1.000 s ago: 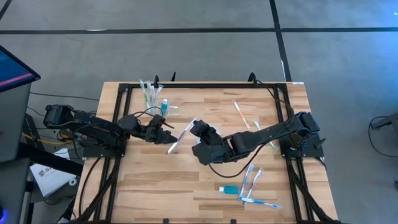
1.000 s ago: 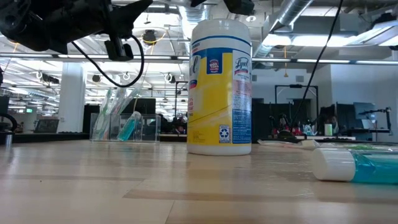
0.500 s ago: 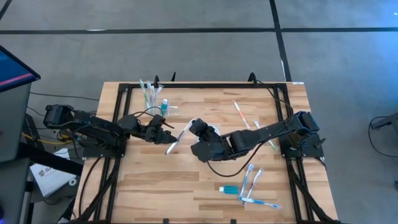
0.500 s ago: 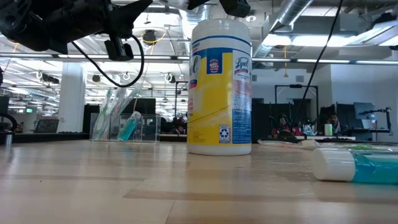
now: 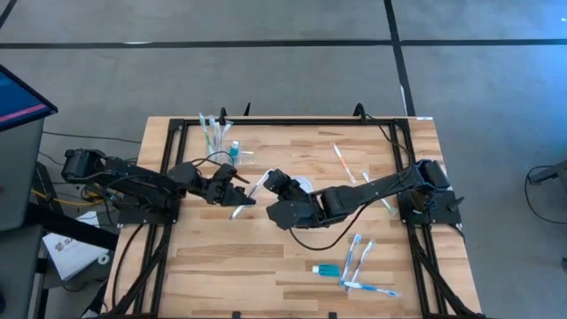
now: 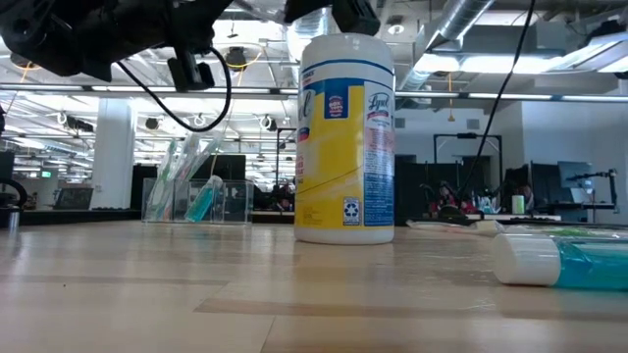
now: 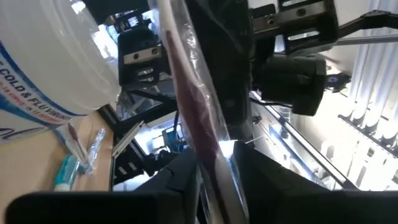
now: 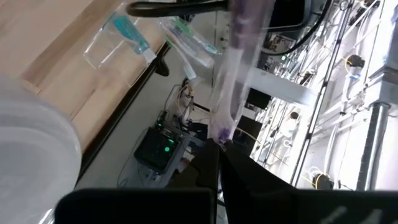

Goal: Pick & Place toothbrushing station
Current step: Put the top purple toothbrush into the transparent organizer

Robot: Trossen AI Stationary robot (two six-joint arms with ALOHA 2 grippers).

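Left pincer closing and right pincer closed on wrapped toothbrush, mid-surface. Organiser at far left edge, well apart. Risk: opposing pulls tear wrapper or drop toothbrush; right arm may topple tub.

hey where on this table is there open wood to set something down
Bare wood lies along the near-left edge of the table, below the left end effector, and near the far edge between the toothbrushing station and the loose toothbrushes. Crowded: the middle, where both end effectors meet, right end effector, and the near-right toothbrush pile.
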